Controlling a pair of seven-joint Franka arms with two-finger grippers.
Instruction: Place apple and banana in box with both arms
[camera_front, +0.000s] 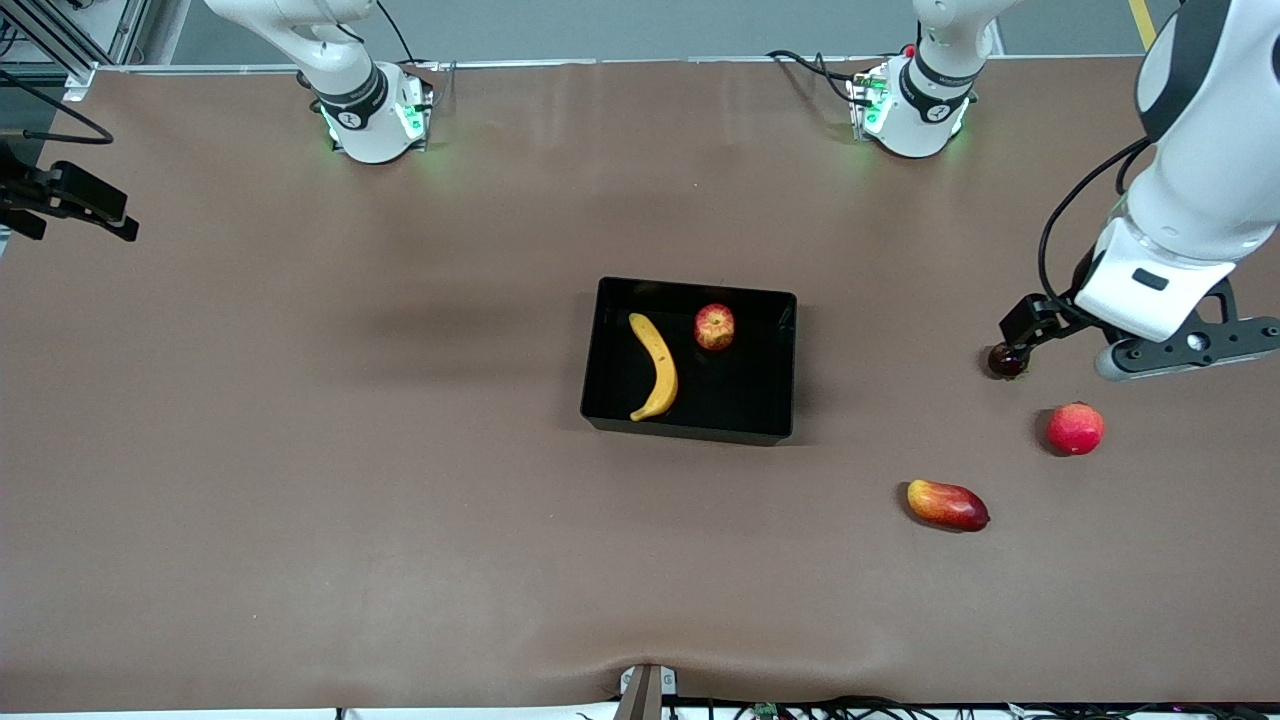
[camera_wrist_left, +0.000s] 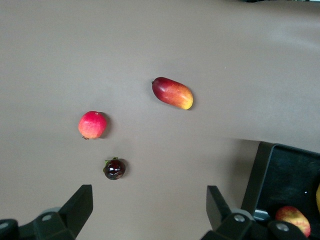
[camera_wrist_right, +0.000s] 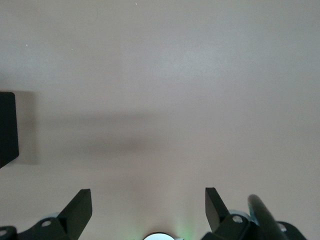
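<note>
The banana (camera_front: 655, 366) and apple (camera_front: 714, 327) lie side by side, apart, in the black box (camera_front: 690, 428) at mid-bench — both hands empty, fingers spread: the left hand (camera_wrist_left: 150, 210) above bare bench toward the left arm's end from the box, the right hand (camera_wrist_right: 148, 210) toward the right arm's end.

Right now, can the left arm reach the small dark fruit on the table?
Probably yes. The left gripper hangs open over bare table right by the small dark fruit, and nothing lies between them.

Obstacles: box (camera_front: 780, 370) mid-surface (camera_front: 300, 500); three loose fruits (camera_front: 1075, 428) toward the left arm's end. Right arm's end lay open.
</note>
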